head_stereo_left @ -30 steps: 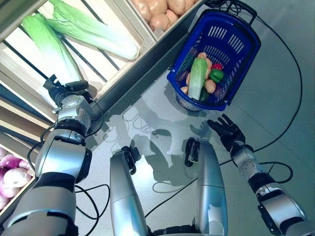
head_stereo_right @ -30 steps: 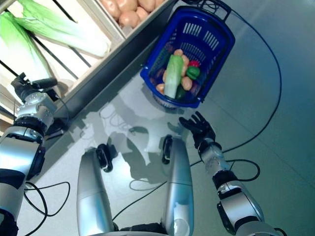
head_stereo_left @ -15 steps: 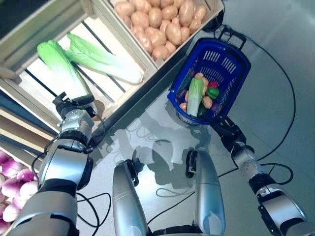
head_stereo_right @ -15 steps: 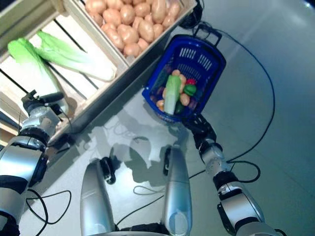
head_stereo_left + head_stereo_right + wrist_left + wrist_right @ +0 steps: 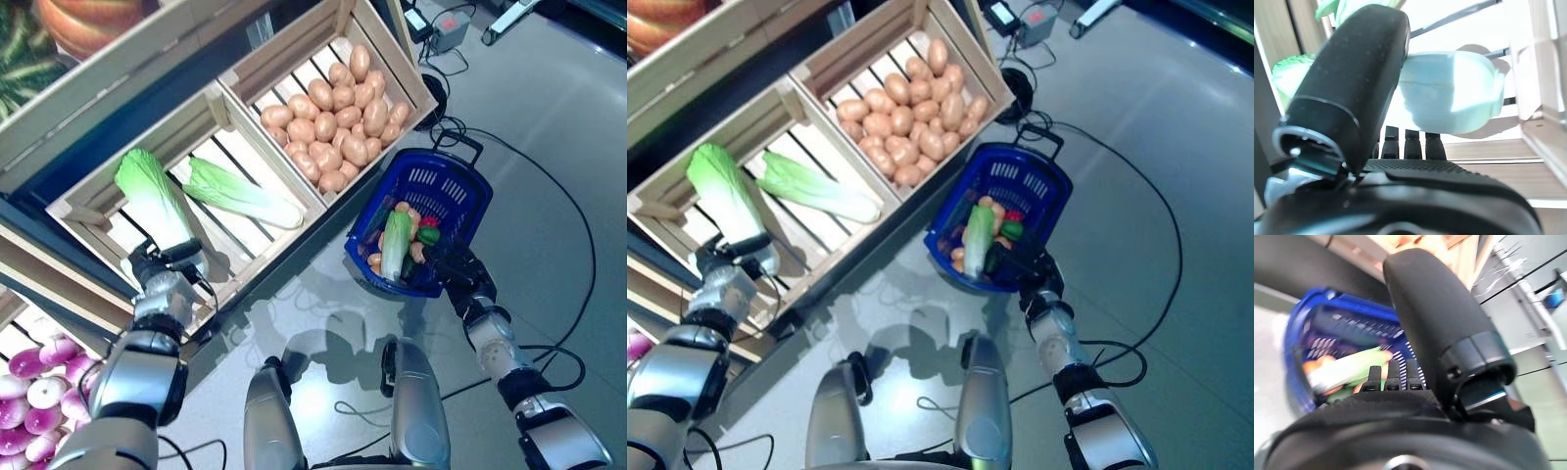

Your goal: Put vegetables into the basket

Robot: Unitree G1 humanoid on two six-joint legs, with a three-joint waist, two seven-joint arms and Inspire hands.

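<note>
The left robot hand (image 5: 163, 273) is being held at the white base of a cabbage (image 5: 157, 203) lying in the wooden crate (image 5: 93, 211), fingers extended under it, apparently for lifting. The right robot hand (image 5: 458, 270) is moving up, spread, above the edge of the blue basket (image 5: 460, 196).

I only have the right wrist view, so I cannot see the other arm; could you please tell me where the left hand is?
Observer: The left hand is at the pale base of a napa cabbage in the slatted wooden crate.
Operator: Is that the only one there?
Observer: No, a second cabbage lies beside it in the same crate.
Operator: And further along?
Observer: Potatoes fill the neighbouring crate, and the blue basket stands on the floor beside it.
</note>
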